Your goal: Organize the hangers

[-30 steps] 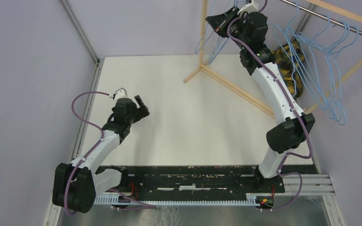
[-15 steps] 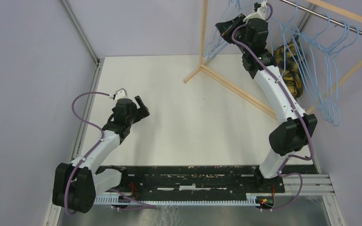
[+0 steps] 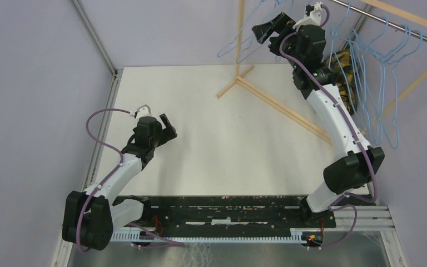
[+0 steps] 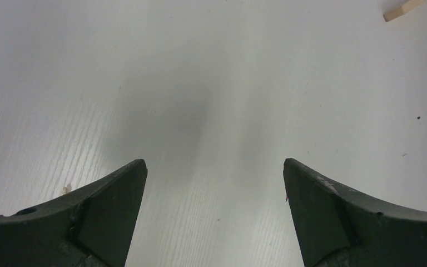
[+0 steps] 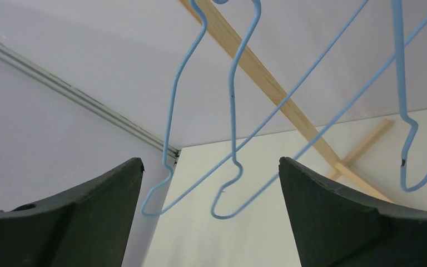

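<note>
While hangers (image 5: 232,111) hang on the rack (image 3: 239,39), left fingers (image 4: 111,189) and right fingers (image 5: 105,189) gape empty.

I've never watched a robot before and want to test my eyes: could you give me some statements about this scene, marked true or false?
1. The right pincer is open and grips nothing. True.
2. The left pincer is clamped on a hanger. False: it is open and empty above the bare table.
3. The hangers lie flat on the table. False: they hang from the wooden rack.
4. A yellow-black cloth sits close to the right arm. True.
</note>
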### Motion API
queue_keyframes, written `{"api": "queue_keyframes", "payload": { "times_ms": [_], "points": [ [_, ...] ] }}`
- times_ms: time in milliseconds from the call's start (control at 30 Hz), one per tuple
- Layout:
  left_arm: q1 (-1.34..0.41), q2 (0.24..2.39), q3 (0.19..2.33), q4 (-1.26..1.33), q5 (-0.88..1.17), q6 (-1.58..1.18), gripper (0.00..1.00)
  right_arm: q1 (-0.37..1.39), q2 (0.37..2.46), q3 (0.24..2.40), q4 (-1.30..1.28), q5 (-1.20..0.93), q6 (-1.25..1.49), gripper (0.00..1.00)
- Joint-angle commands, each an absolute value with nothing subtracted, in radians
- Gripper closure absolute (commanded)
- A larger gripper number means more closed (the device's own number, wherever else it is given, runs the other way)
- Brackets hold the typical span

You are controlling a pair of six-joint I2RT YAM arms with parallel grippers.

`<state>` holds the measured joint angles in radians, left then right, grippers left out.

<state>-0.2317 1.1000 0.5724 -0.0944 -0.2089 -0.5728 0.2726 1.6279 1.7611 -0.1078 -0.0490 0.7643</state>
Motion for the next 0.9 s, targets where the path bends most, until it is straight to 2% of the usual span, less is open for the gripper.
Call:
{"api": "queue_keyframes", "payload": {
  "times_ms": [0, 300, 667, 867],
  "points": [
    [-0.237, 1.107, 0.588, -0.070, -0.250, -0.620, 0.01, 0.313, 1.517, 1.769, -0.153, -0.059, 0.611, 0.00],
    [-0.242, 1.117, 0.595, -0.090, -0.291, -0.603, 0.01, 0.533, 1.366, 1.639, -0.287, 0.052, 0.379, 0.00],
    [-0.252, 1.151, 0.610, -0.091, -0.304, -0.574, 0.00, 0.702, 1.201, 1.182, -0.290, 0.065, 0.333, 0.00],
    [-0.252, 1.175, 0.618, -0.073, -0.290, -0.558, 0.00, 0.723, 1.176, 0.965, -0.230, 0.186, 0.291, 0.00]
  ]
}}
